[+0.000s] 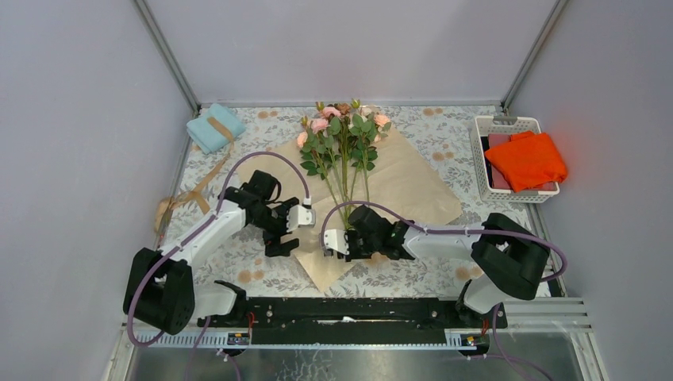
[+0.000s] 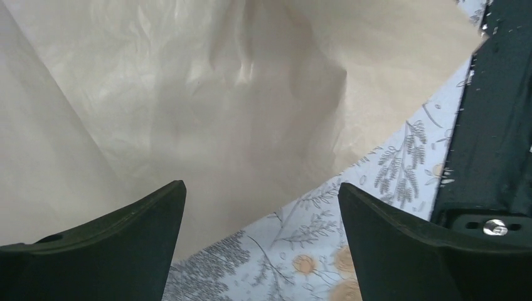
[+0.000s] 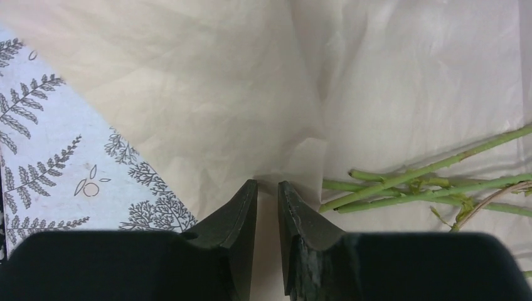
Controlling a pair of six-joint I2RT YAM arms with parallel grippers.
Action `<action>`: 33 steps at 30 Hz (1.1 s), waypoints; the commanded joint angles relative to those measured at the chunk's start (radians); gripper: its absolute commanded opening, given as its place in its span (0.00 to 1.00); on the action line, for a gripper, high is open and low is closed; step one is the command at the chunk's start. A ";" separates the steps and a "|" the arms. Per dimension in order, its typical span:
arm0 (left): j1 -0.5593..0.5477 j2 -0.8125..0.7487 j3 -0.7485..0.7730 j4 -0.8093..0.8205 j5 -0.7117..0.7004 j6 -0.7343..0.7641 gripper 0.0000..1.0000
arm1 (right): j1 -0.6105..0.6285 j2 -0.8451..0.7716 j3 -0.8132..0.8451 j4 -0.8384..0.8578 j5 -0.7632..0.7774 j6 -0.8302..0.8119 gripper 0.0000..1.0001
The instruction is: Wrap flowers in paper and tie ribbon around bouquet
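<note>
The right pincer [image 3: 268, 183] is set low over the paper [image 3: 188, 94], its jaws drawn almost together with only a thin slit left between them. Whether a fold of the sheet is caught in that slit cannot be told, though a raised crease is seen directly ahead of the tips. The cut ends of the stems [image 3: 426, 182] lie just beside the pincer, on its right. Their long axis runs away from it crosswise to the line along which it points. From above, the flowers [image 1: 341, 131] are seen laid on the sheet with the pink heads and green leaves far beyond both pincers and the thin stems pointing back toward them. The stem ends are nearer the right pincer than the left.

The left pincer [image 2: 261, 188] is held spread wide and nothing is gripped. The sheet's near corner lies ahead of it and between its jaws, and the patterned worktop [image 1: 452, 135] is exposed under its right jaw.

The paper is seen as a wide, peach, crinkled sheet, lying mostly flat and not yet wrapped. The ribbon [image 1: 181, 200] lies looped on the worktop well off to the left pincer's outer side, apart from the sheet. The coming move is judged to be a fold of the paper across the stems' axis.
</note>
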 commanded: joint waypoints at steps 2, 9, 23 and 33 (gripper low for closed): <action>-0.038 -0.016 -0.095 0.106 0.030 0.144 0.99 | -0.046 -0.009 -0.003 0.058 -0.077 0.056 0.26; -0.049 -0.011 -0.098 0.289 0.051 0.114 0.99 | -0.080 -0.017 -0.012 0.076 -0.117 0.071 0.26; -0.024 0.105 -0.010 0.244 0.267 -0.139 0.00 | -0.087 -0.243 -0.057 0.052 -0.180 0.139 0.54; 0.086 0.229 0.113 0.144 0.465 -0.190 0.00 | -0.035 -0.439 -0.257 0.178 -0.029 0.181 0.91</action>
